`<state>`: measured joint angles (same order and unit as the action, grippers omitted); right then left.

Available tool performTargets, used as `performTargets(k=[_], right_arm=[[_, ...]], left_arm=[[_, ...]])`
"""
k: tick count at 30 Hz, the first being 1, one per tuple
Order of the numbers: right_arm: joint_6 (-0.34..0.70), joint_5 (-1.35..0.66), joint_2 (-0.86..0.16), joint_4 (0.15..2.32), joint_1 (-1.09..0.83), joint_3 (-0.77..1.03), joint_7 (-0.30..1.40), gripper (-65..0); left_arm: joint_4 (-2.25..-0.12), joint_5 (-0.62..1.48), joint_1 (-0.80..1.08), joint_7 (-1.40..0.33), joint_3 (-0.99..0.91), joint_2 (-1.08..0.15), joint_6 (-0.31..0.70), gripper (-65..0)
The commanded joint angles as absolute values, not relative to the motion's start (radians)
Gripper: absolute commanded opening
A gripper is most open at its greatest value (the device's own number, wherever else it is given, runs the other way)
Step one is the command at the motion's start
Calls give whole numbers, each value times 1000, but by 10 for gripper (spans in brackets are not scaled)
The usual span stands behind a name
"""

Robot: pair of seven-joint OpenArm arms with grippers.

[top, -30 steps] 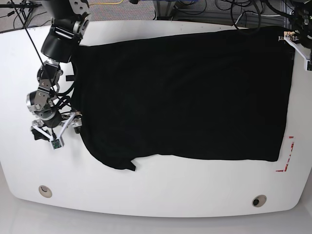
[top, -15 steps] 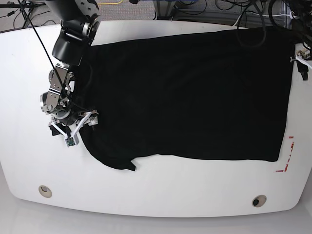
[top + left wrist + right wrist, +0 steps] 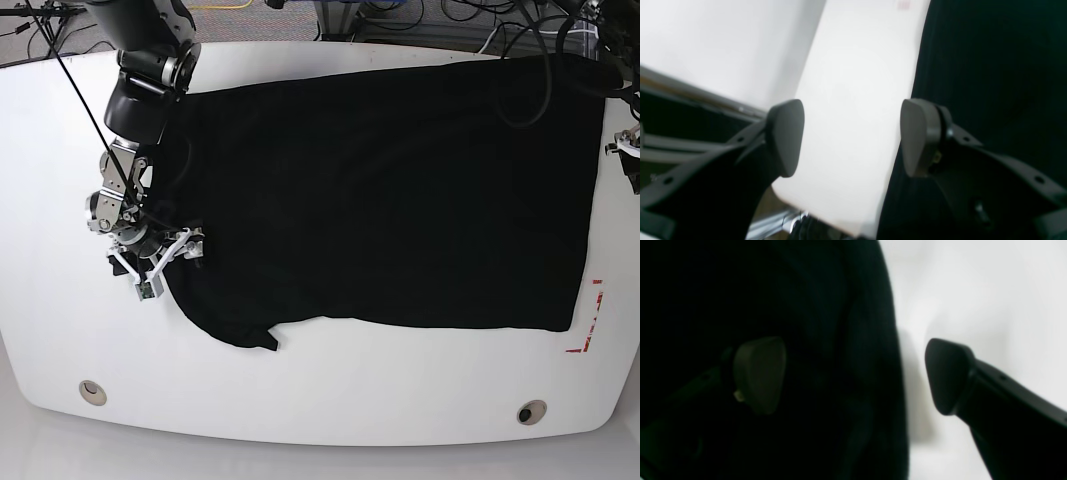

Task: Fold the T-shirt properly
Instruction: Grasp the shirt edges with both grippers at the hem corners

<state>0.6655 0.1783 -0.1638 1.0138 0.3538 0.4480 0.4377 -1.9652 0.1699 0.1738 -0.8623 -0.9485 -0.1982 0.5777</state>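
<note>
Spreading across most of the white table (image 3: 330, 390) in the base view, the black T-shirt (image 3: 390, 190) is laid flat with its plain side up, no print being visible; a sleeve (image 3: 245, 335) juts out at the lower left of the cloth, and the hem runs down the right side of the frame. The right gripper (image 3: 160, 258) is seen at the left of that view, set at the shirt's left edge just above the sleeve. In the right wrist view its jaws are spread wide, one finger (image 3: 760, 373) over the dark cloth and the other over bare table, with the shirt's edge (image 3: 893, 373) running between them; nothing is clamped. The left gripper (image 3: 628, 152) is only partly seen at the right border of the base view, beside the shirt's upper right corner. In the left wrist view (image 3: 851, 136) its jaws are likewise parted, bare white tabletop being seen between the pads (image 3: 786, 136), and the shirt's edge lies by the right-hand pad; no cloth is held. Red tape marks (image 3: 590, 320) are stuck to the table near the shirt's lower right corner.
</note>
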Motion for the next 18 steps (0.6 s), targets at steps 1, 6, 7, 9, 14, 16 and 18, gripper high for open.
performTargets(k=[1, 6, 7, 9, 14, 16, 18], right_arm=[[664, 159, -177, 1018, 381, 449, 409, -8], [664, 159, -173, 1001, 380, 449, 407, -8], [664, 159, -173, 998, 380, 449, 407, -8], [664, 157, -171, 989, 378, 449, 407, -8], [664, 157, -171, 963, 378, 449, 383, -10], [664, 157, -171, 952, 378, 449, 369, -25], [664, 157, -171, 944, 378, 449, 361, -76]], left_arm=[[-1977, 174, 173, -842, -954, -216, 573, -228], [-1975, 173, 125, -842, -954, -216, 572, -226], [-1974, 173, 119, -842, -954, -216, 572, -226], [-1974, 173, 111, -842, -954, -217, 572, -226], [-1974, 173, 108, -842, -928, -220, 572, -226], [-1972, 171, 97, -842, -911, -220, 572, -226], [-1969, 170, 91, -842, -901, -220, 570, -226]])
